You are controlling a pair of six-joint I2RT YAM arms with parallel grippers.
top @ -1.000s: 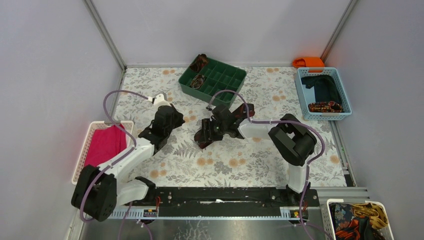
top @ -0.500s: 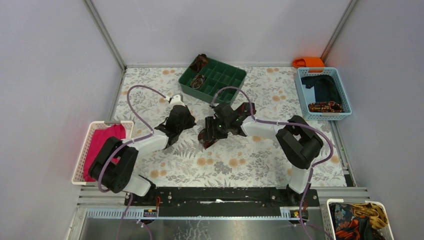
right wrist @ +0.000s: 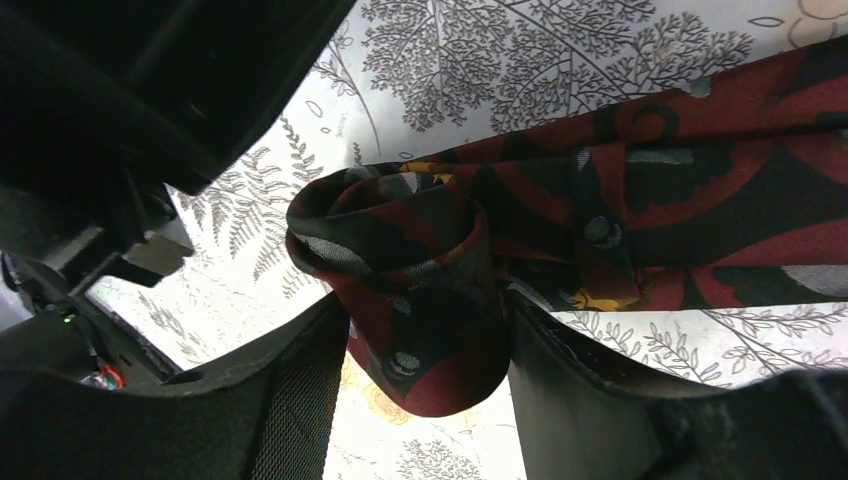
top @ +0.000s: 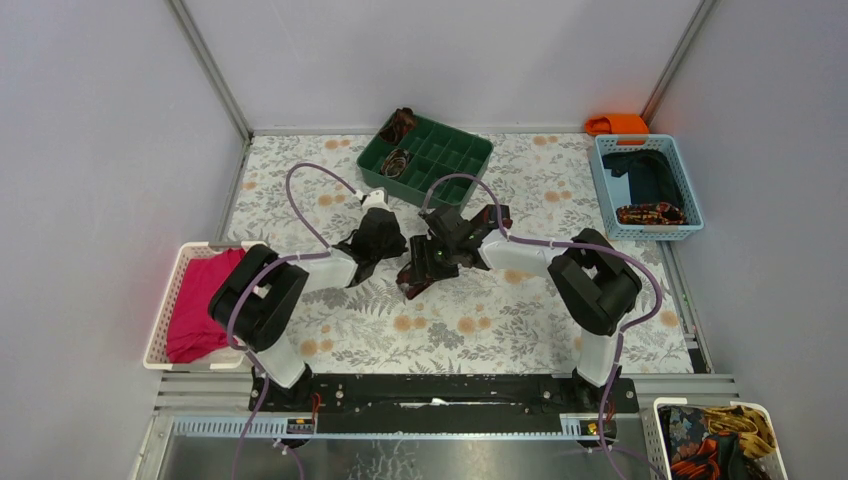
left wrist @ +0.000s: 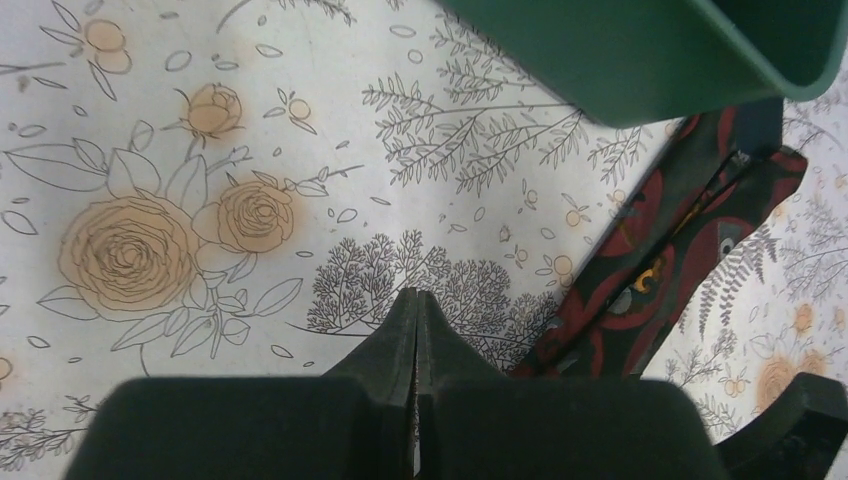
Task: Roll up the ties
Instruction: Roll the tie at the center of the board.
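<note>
Observed dark maroon necktie (right wrist: 420,290) part-rolled, with the coil pinched in the right gripper (right wrist: 430,345), one finger against each side. Traced the unrolled strip away from that gripper, past one finger, flat on the floral tablecloth (right wrist: 560,60). Logged left gripper (left wrist: 415,320) pressed together, holding nothing, tips over the cloth. Found the strip just to the right of those fingers, not touching them. Noted green divider tray (left wrist: 650,60) ahead and to the right of the left gripper, close to the strip's far end
</note>
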